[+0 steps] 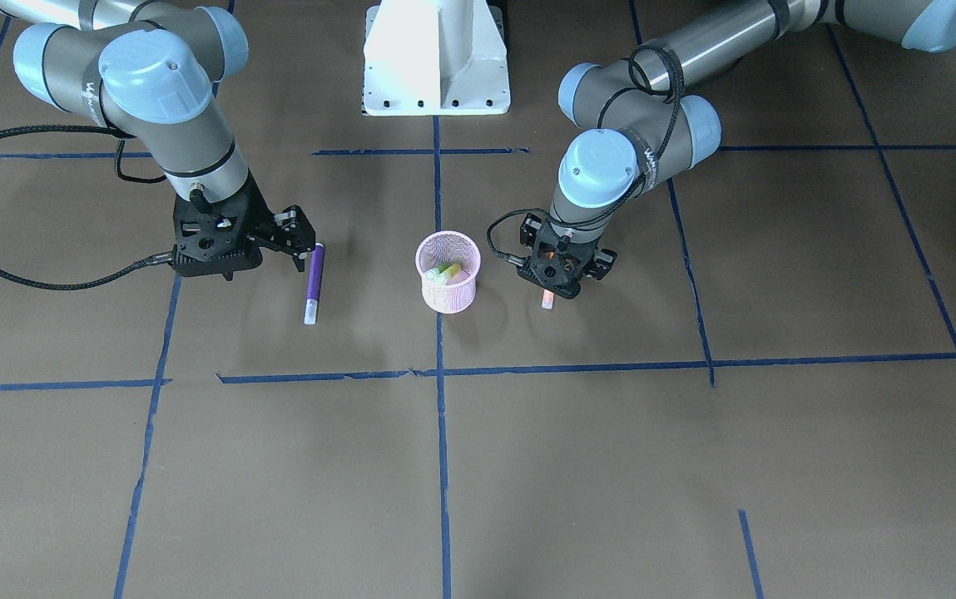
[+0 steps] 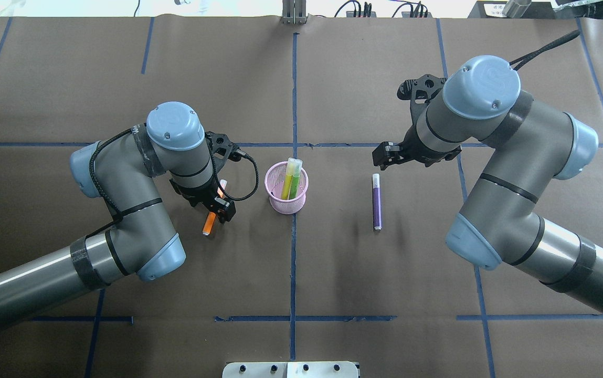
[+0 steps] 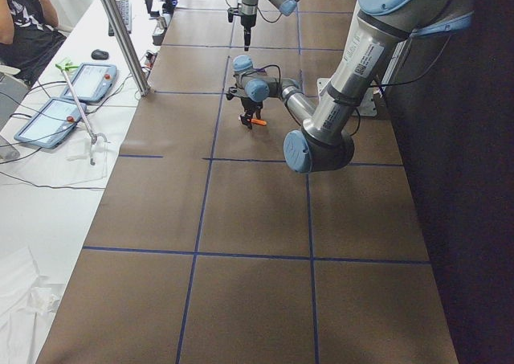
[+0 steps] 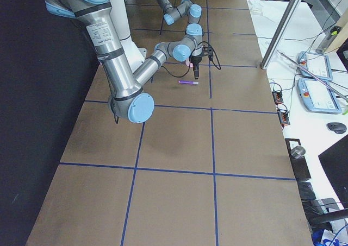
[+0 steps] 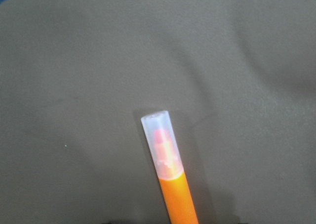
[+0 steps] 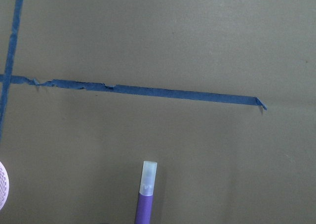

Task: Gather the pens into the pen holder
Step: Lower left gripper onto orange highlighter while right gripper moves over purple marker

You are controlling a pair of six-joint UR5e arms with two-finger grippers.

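Currently I read the left gripper (image 2: 217,209) as still open around the orange pen (image 2: 209,223), low over the table (image 2: 385,289) and just beside the pink pen holder (image 2: 286,203). That pen lies on the surface. The right gripper (image 2: 385,157) hovers with jaws spread above the purple pen (image 2: 377,205), which lies flat, apart from the holder, cap pointing away from the robot. A yellow pen (image 2: 286,181) and a green pen (image 2: 295,182) lean inside the holder, caps up.

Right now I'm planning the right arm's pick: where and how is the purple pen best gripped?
Probably mid-barrel of the purple pen, from straight above, jaws closing across its width: it lies flat and slim on the table, with bare table along both long sides.
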